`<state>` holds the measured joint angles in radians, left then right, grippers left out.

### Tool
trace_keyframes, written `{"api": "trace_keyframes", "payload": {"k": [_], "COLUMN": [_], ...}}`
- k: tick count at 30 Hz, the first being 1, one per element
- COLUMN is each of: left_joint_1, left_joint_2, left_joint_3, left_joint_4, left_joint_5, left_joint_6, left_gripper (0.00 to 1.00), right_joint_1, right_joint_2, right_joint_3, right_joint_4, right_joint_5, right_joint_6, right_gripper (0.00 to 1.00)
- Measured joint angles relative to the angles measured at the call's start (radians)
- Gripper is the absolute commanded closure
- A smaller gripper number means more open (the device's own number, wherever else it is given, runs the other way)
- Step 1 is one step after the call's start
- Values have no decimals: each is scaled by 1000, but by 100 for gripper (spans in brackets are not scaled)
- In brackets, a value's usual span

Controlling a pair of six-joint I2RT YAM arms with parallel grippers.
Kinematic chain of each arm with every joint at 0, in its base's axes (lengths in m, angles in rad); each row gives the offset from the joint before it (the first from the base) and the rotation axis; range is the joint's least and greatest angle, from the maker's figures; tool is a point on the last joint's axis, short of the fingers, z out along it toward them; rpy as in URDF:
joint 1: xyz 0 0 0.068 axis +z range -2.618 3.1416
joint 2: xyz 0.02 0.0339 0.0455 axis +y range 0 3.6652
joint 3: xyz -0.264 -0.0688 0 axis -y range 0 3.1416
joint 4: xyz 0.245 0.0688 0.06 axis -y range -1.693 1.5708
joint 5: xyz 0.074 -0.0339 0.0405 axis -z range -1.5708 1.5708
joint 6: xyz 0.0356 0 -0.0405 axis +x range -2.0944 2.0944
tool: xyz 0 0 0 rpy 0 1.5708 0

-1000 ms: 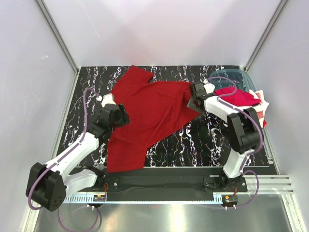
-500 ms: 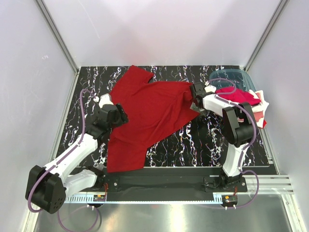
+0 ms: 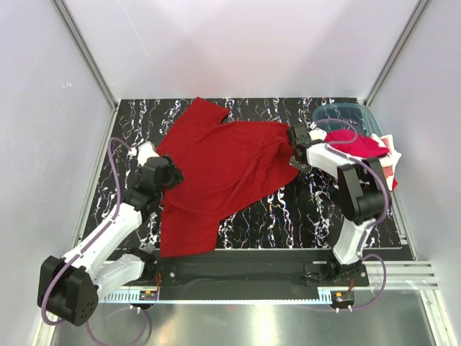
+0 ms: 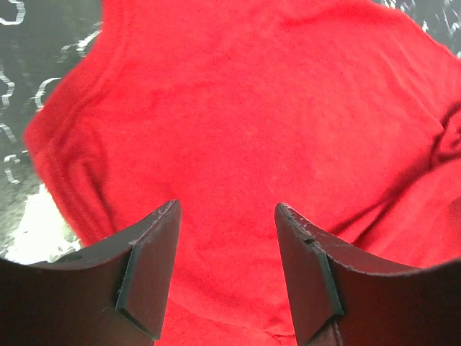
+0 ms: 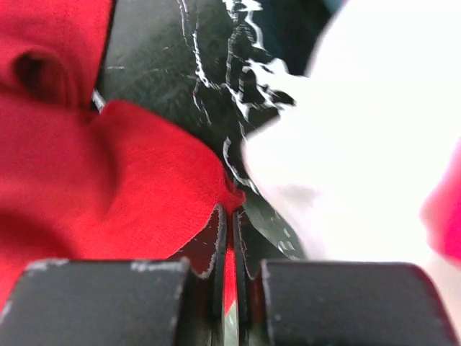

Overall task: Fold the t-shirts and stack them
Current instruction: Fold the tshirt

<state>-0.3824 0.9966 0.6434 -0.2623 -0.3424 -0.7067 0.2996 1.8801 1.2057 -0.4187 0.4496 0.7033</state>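
- spreading step: my right tool [image 5: 229, 220] is pinched shut on an edge of the deep red t-shirt [image 3: 223, 169].
- left tool [image 4: 225, 216] partly open, empty, over it; next i'd grip there.

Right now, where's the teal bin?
In the top view, the teal bin sits at the table's far right corner, just behind the pile of shirts and beyond the right gripper.
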Motion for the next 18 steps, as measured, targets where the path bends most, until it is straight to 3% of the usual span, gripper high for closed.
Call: {"api": "trace_keyframes", "payload": {"k": [5, 9, 10, 12, 13, 18], "left_joint_1": [13, 28, 33, 45, 53, 87], "left_joint_2": [-13, 24, 48, 105, 141, 305], "left_joint_3": [-11, -11, -10, 0, 6, 64], "left_joint_4": [-19, -37, -39, -56, -63, -111], "left_joint_5": [-43, -57, -58, -58, -58, -53], "left_joint_6": [-32, -45, -48, -58, -62, -70], "left_gripper": [39, 29, 22, 19, 13, 12], "right_joint_1": [4, 11, 13, 14, 14, 14], "right_joint_2": [-205, -391, -441, -531, -576, -725], "right_joint_3": [-81, -133, -152, -195, -220, -320], "right_joint_4": [-5, 6, 13, 32, 47, 93], "right_joint_5": [-8, -17, -18, -22, -23, -26], "right_joint_6": [6, 6, 6, 6, 6, 6], "right_gripper": [99, 100, 100, 100, 100, 100]}}
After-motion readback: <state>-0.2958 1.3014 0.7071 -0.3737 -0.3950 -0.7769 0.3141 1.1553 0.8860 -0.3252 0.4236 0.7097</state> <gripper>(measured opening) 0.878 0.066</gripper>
